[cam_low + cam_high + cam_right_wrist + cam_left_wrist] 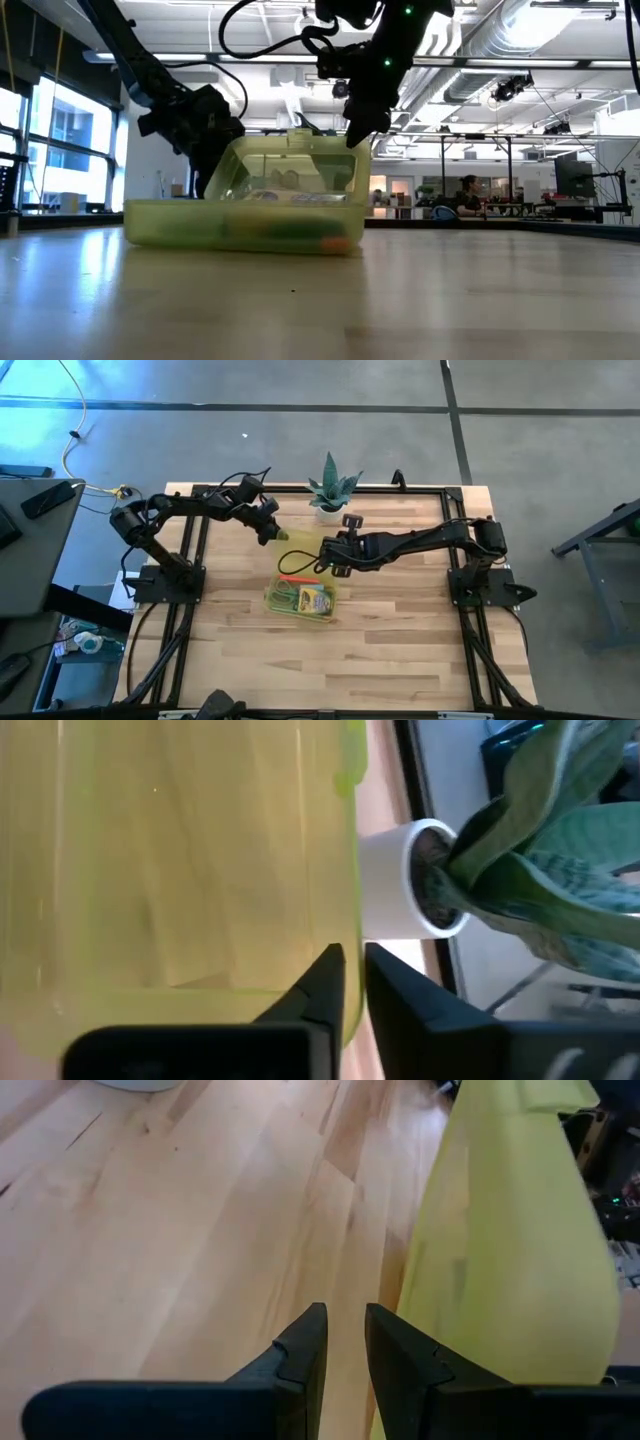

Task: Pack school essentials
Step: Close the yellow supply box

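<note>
- The yellow-green case sits near the middle of the tabletop, its tray toward 6 o'clock and its translucent lid swung up toward 12 o'clock, so the inside is open from above.
- The school essentials already lie in the tray: the high view shows the crayon box and an orange pencil, the rest too small to sort. From the look of it, packing is done and closing the lid is the step in hand.
- The right claw reaches in from 3 o'clock to the lid's right edge. In its wrist view the fingers stand almost together with the lid's thin rim running into the narrow gap; it seems pinched on that rim, probably to steer the lid on its hinge.
- The left claw comes from 10 o'clock and hovers just beside the lid's far left corner. Its wrist view shows fingers nearly closed with bare wood between them and the lid off to one side, so it holds nothing. It may be placed to steady or push the lid.
- The plant in its white pot stands at 12 o'clock, just behind the lid, close enough that a backward swing could knock it.
</note>
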`<state>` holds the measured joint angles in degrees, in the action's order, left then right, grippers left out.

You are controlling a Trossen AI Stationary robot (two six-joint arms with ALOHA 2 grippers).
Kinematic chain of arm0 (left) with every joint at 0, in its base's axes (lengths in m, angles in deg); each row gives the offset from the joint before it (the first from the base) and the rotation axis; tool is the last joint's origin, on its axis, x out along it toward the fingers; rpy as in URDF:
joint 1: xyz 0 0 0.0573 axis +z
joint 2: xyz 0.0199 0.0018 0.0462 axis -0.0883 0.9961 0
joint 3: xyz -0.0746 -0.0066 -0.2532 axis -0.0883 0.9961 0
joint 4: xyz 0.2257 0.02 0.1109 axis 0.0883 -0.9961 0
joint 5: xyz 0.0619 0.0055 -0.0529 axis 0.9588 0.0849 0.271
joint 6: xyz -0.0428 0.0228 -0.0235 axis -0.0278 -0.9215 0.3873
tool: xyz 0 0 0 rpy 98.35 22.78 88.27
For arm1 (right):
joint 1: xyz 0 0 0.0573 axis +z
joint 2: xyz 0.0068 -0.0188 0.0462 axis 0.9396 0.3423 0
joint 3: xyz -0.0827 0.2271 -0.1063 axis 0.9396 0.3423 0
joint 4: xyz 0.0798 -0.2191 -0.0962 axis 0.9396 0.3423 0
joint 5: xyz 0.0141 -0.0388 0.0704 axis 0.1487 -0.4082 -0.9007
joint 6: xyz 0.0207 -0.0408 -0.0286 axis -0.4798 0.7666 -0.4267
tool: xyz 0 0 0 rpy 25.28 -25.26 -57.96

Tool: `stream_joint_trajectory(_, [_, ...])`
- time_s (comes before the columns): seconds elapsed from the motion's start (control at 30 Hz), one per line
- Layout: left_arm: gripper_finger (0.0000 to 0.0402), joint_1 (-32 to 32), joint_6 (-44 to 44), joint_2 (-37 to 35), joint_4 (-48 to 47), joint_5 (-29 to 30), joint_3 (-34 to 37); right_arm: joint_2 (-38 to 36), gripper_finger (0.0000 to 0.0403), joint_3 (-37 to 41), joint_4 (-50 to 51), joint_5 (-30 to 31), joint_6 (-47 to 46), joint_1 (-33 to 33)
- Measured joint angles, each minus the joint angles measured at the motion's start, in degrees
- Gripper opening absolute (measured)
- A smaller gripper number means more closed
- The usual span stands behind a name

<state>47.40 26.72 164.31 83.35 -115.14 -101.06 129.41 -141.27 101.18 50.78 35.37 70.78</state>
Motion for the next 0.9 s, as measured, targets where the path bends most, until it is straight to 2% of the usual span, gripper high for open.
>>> stream_joint_trajectory(0.3, [0.0062, 0.0, -0.46, 0.0, 0.0, 0.03, 0.0, 0.02, 0.0119, -3.24, 0.5, -1.36, -1.45, 0.72])
stream_joint_trajectory(0.5, [0.0062, 0.0, -0.68, 0.0, -0.02, 0.06, 0.0, 0.02, 0.0137, -9.17, 5.67, -5.06, -5.99, 2.04])
stream_joint_trajectory(0.6, [0.0062, 0.0, -0.92, 0.0, -0.01, 0.11, 0.0, 0.0, 0.0138, -10.95, 6.9, -12.52, -11.09, 2.91])
stream_joint_trajectory(0.77, [0.0062, 0.0, -1.25, 0.0, 0.0, 0.2, 0.0, -0.02, 0.0138, -8.97, 2.39, -31.55, -18.25, 5.73])
stream_joint_trajectory(0.9, [0.0062, 0.0, -1.55, 0.0, 0.0, 0.22, 0.0, 0.0, 0.0138, -5.12, -3.95, -37.22, -20.73, 9.46])
